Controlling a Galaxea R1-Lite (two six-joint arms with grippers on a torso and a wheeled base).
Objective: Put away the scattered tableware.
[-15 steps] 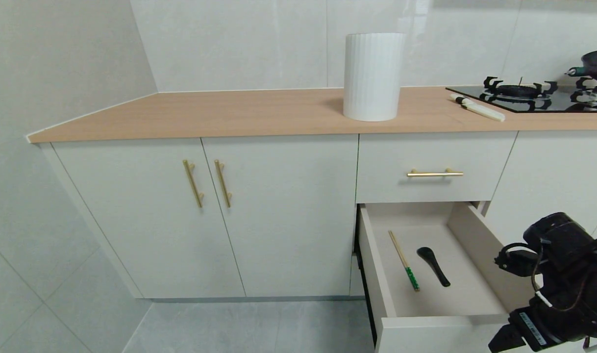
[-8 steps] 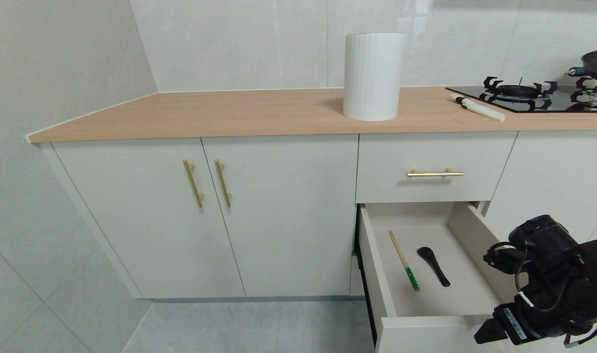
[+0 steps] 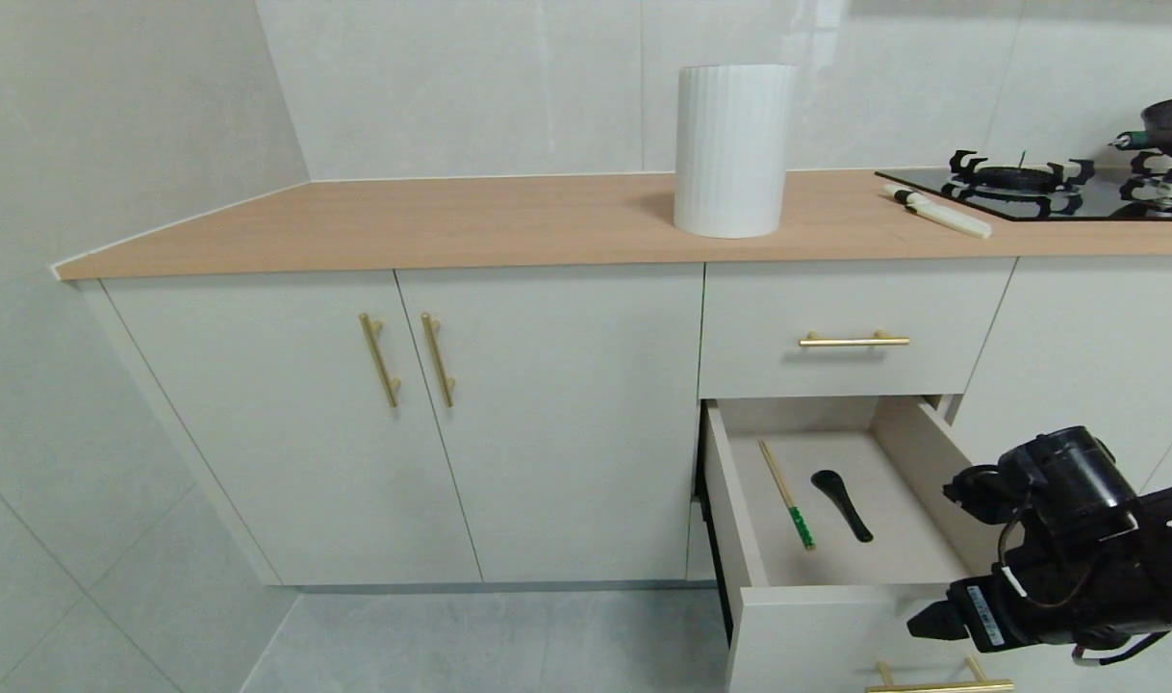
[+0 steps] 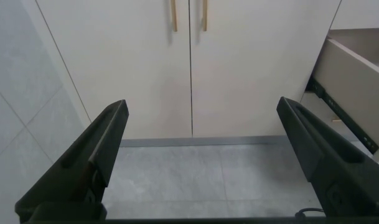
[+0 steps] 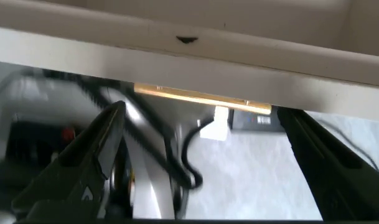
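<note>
head: high, facing cabinets (image 3: 403,423) | wrists: low, near | shared: drawer (image 3: 817,626)

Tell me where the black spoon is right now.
In the head view, the black spoon lies inside the open lower white drawer on the robot's right side, just right of the green-tipped wooden chopsticks.

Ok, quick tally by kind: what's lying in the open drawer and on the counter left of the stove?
Chopstick pair: 1
Black spoon: 1
White utensil: 1
White ribbed canister: 1
Total: 4
</note>
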